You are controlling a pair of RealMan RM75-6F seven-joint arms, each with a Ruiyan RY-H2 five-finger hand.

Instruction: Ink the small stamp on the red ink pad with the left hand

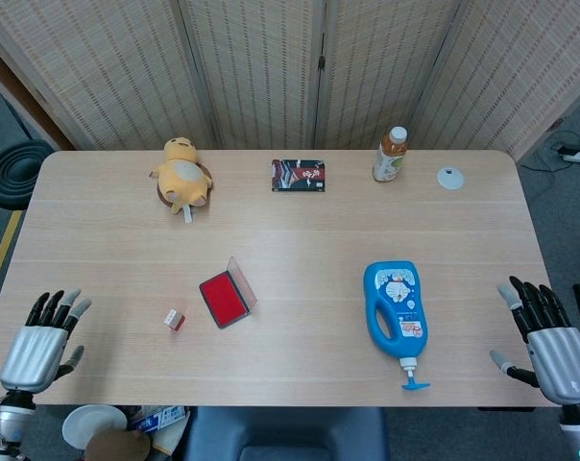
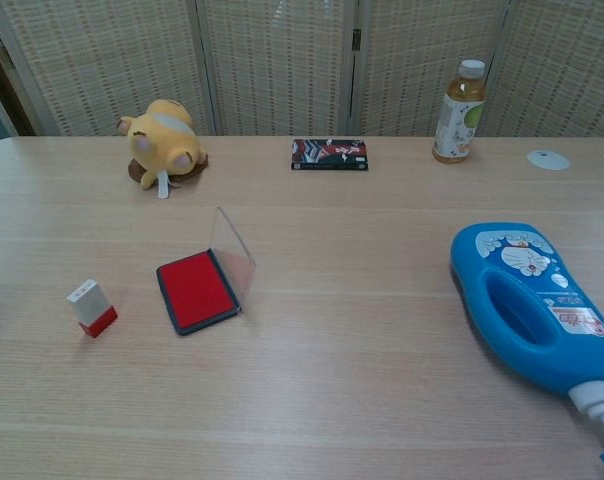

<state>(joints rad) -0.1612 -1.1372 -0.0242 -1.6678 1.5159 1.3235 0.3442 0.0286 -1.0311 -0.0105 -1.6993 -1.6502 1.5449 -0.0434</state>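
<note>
Table (image 1: 290,206): bears everything; pad is the landmark.
Jug (image 1: 396,309): blue, well right of pad; cartoon label, writing too small to read.
Left hand (image 1: 38,343): fingers spread, empty, well left of pad.
Right hand (image 1: 551,344): fingers apart, empty.
Pad (image 1: 224,298): red, lid raised.
Stamp (image 1: 175,319): upright, just left of pad, untouched.
Advice: pinch stamp's white top, lift, press squarely on pad.

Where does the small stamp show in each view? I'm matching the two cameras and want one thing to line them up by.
Head view: the small stamp stands left of centre, near the table's front edge.
Chest view: the small stamp stands at the left, in the lower half.
Shared landmark: the red ink pad, lid open, lies just to the stamp's right in both, apart from it.
</note>
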